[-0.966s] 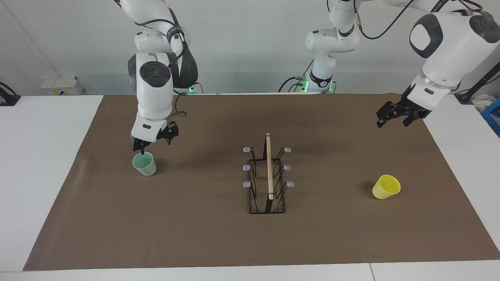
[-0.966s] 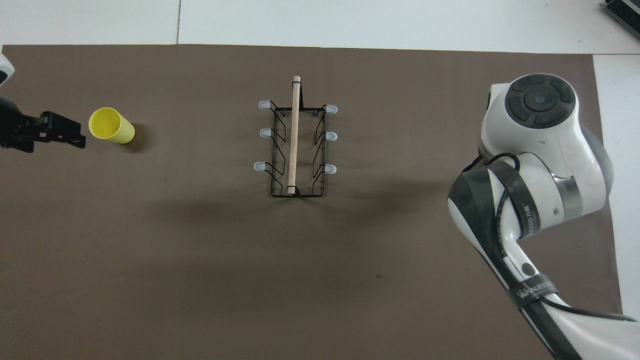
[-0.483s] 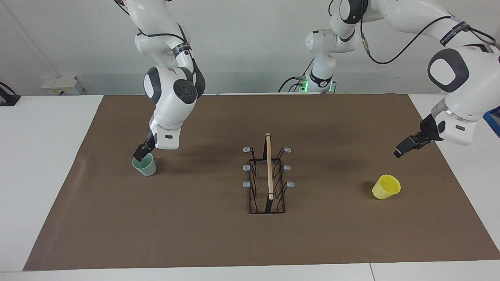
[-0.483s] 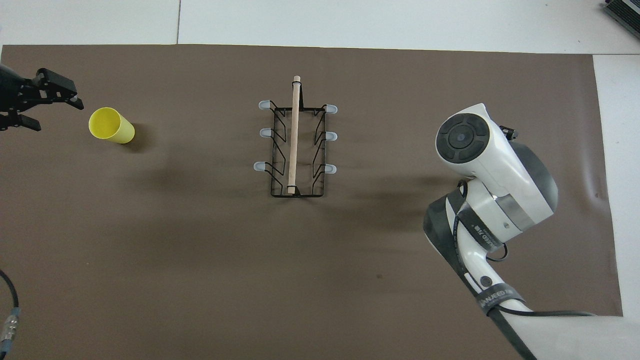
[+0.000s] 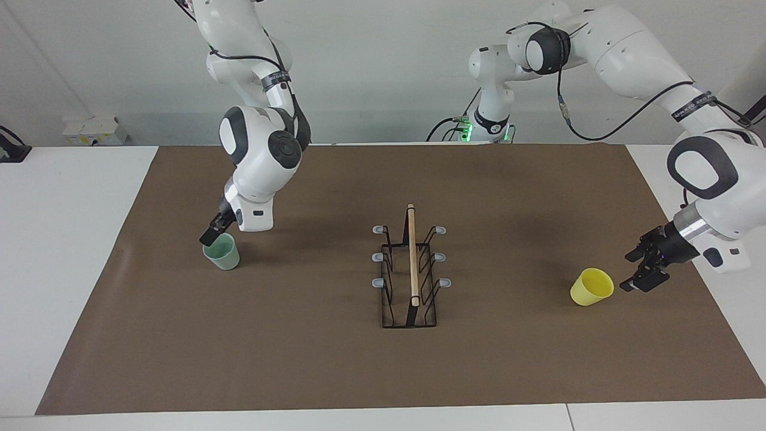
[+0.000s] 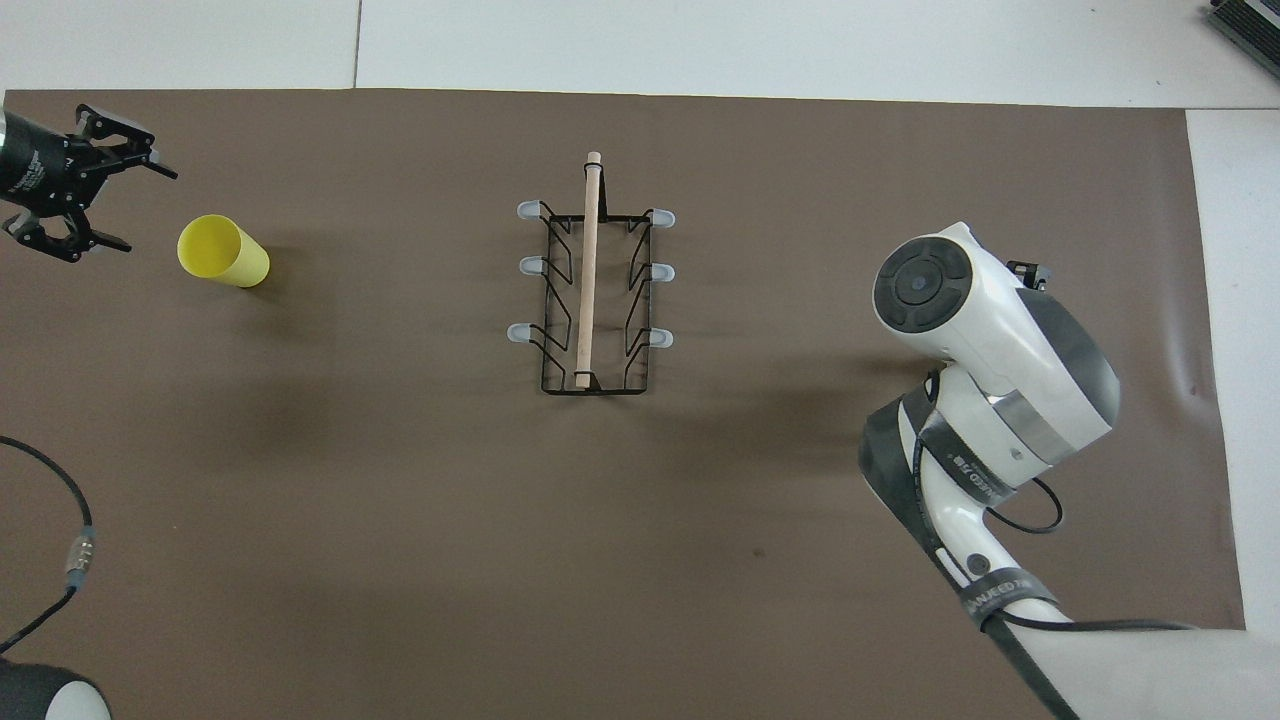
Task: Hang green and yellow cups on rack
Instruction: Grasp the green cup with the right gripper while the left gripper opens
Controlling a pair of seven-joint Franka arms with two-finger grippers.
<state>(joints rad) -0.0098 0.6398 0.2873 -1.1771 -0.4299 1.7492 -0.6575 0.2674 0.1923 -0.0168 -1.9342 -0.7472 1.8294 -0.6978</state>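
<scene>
The pale green cup [image 5: 222, 254] stands mouth up on the brown mat toward the right arm's end. My right gripper [image 5: 212, 234] is above it. The right arm hides this cup in the overhead view. The yellow cup [image 5: 592, 287] [image 6: 223, 251] stands mouth up toward the left arm's end. My left gripper [image 5: 634, 270] [image 6: 148, 211] is open, beside and above it and apart from it, on the side toward the table's end. The black wire rack [image 5: 411, 272] [image 6: 590, 290] stands mid-mat, with nothing on its prongs.
The brown mat [image 5: 311, 359] covers most of the white table. A white box [image 5: 94, 130] sits at the table edge near the robots, off the mat. A cable [image 6: 60, 530] hangs at the left arm's side.
My left gripper has come down and away from the robots to beside the yellow cup. My right wrist has turned while its gripper stays above the green cup. Neither cup has moved.
</scene>
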